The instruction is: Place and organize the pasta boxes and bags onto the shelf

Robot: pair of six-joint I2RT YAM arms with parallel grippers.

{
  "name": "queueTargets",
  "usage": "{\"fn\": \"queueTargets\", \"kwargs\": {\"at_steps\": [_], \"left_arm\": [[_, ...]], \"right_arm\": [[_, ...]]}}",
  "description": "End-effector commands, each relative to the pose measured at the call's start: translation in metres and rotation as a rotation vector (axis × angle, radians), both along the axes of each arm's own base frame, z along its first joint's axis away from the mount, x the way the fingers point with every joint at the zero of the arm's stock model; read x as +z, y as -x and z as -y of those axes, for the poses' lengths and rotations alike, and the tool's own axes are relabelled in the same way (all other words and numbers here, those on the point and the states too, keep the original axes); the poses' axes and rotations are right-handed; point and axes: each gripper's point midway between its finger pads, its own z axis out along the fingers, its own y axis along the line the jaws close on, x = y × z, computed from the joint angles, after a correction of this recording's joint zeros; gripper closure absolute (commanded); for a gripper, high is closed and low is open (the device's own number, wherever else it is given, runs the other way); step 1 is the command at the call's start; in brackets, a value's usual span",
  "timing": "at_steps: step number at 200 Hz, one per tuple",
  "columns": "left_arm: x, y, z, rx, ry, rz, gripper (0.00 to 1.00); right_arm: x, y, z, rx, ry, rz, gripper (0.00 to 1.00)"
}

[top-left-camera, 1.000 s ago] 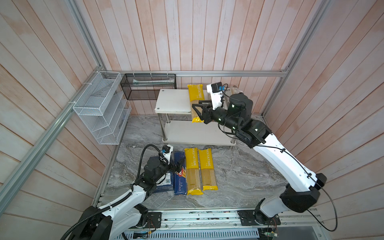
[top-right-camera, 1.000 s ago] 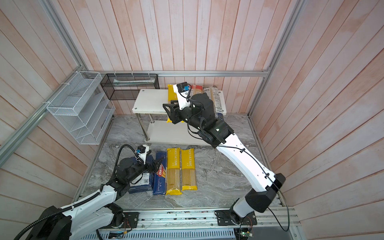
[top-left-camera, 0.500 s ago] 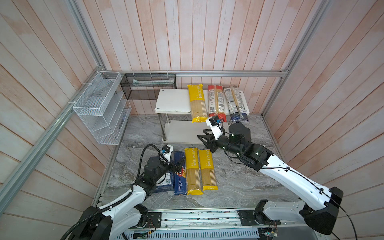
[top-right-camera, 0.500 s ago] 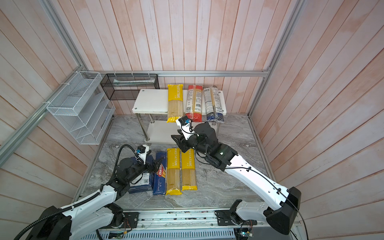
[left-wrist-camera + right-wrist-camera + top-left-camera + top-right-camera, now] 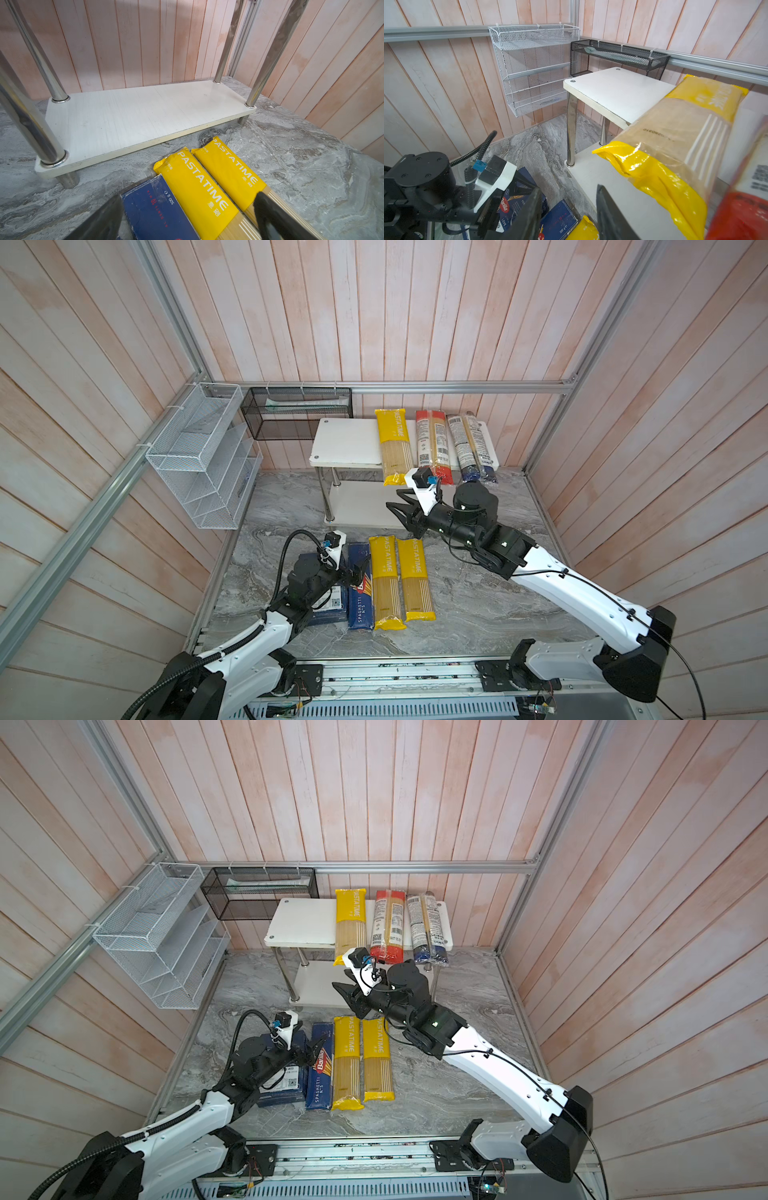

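Note:
The shelf point(image 5: 345, 443) holds three bags on its top board: a yellow one point(image 5: 392, 448), a red-ended one point(image 5: 432, 443) and a dark-blue-ended one point(image 5: 471, 445). Its lower board point(image 5: 135, 116) is bare. In front of it on the floor lie two yellow bags point(image 5: 386, 585) point(image 5: 415, 576), the narrow pasta box point(image 5: 359, 601) and the wide pasta box point(image 5: 328, 616). My right gripper point(image 5: 392, 497) hangs open and empty over the lower board's front edge. My left gripper point(image 5: 360, 571) is open, low over the narrow box point(image 5: 153, 212), holding nothing.
A white wire-mesh rack point(image 5: 199, 456) hangs on the left wall. A black mesh basket point(image 5: 297, 412) hangs on the back wall, just behind the shelf's left end. Bare marble floor point(image 5: 478, 605) lies right of the floor bags. Wooden walls enclose three sides.
My right arm has come down from the top board, leaving the yellow bag there, and now hovers empty near the lower board. The left arm has not moved.

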Motion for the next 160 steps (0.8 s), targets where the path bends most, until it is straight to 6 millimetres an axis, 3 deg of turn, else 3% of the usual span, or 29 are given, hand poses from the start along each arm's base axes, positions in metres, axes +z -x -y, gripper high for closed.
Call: {"fn": "queueTargets", "kwargs": {"at_steps": [1, 160], "left_arm": [[0.004, 0.002, 0.003, -0.021, 0.001, 0.026, 0.00], [0.007, 0.003, 0.000, -0.005, 0.002, 0.029, 0.00]], "right_arm": [[0.017, 0.001, -0.009, 0.035, -0.010, 0.043, 0.58], [0.020, -0.017, -0.026, 0.024, -0.054, 0.053, 0.57]]}}
